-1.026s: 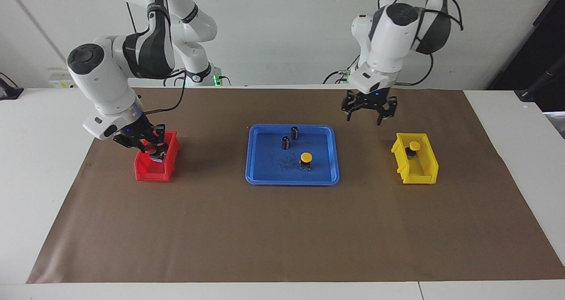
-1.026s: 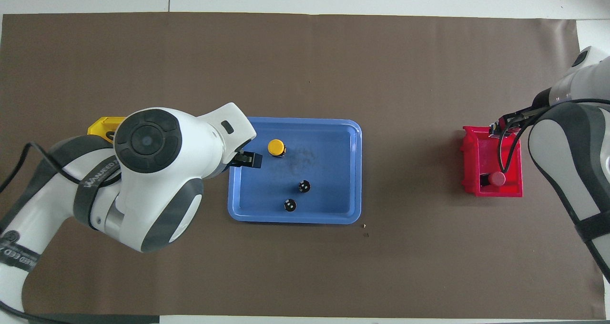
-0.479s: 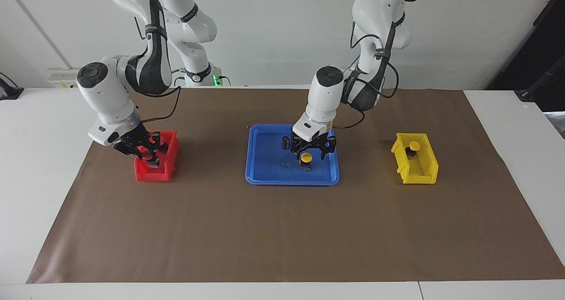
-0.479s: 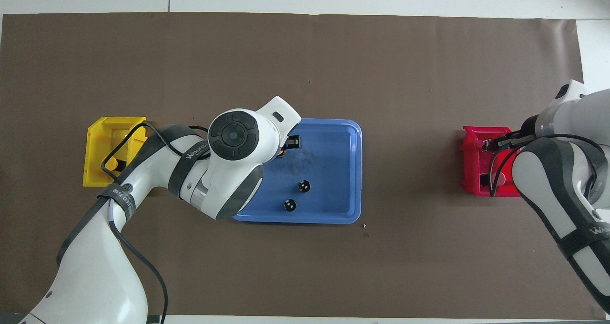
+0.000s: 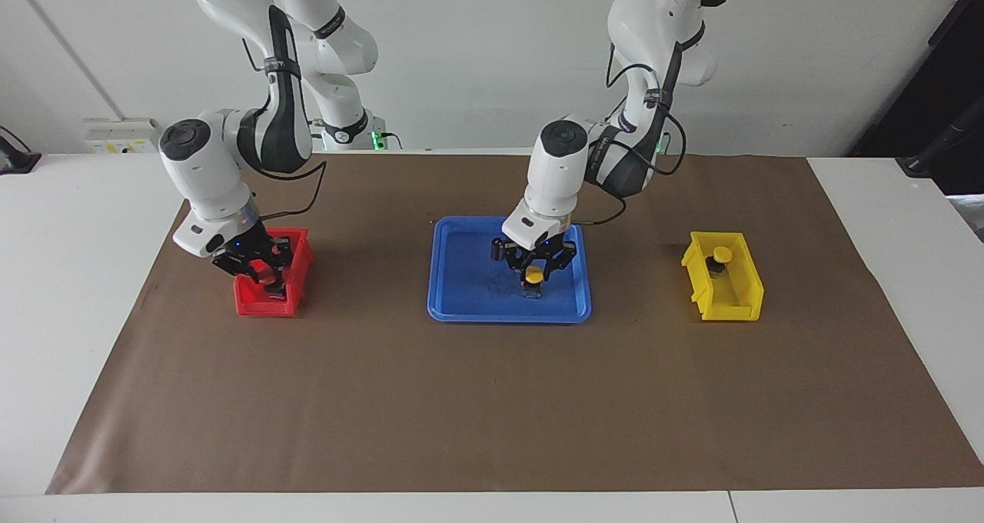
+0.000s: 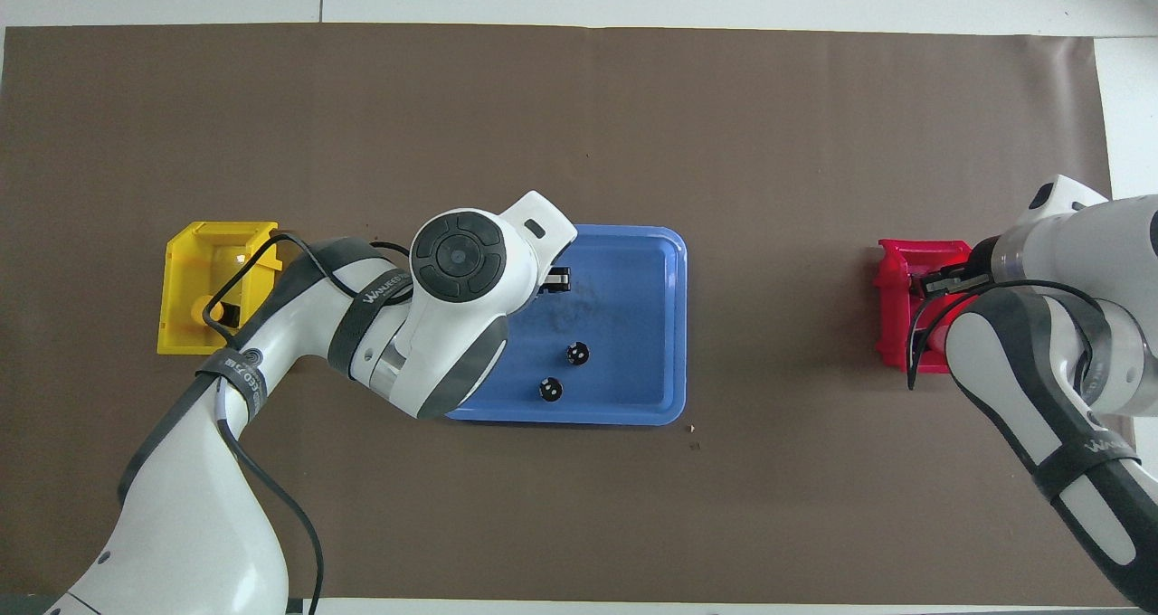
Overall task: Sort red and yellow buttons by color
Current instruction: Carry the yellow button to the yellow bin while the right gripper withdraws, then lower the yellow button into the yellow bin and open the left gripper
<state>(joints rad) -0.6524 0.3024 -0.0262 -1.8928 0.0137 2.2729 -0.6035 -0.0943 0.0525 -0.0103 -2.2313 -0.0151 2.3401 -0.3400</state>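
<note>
A yellow button [image 5: 532,276] stands in the blue tray [image 5: 461,308]. My left gripper [image 5: 532,269] is low over it, open, with a finger on each side of the cap. A second yellow button [image 5: 721,254] sits in the yellow bin [image 5: 749,292] at the left arm's end. My right gripper [image 5: 267,277] is down inside the red bin [image 5: 257,306] at the right arm's end, shut on a red button whose body is black. The other red button is hidden.
Two small dark cylinders [image 6: 577,354] [image 6: 549,389] stand in the blue tray [image 6: 651,253], nearer to the robots than the yellow button. A brown mat [image 5: 492,400] covers the table. In the overhead view the arms hide part of the yellow bin [image 6: 181,326] and red bin [image 6: 891,271].
My left gripper swung from near the yellow bin to the tray and came down around the yellow button. My right gripper sank a little deeper into the red bin.
</note>
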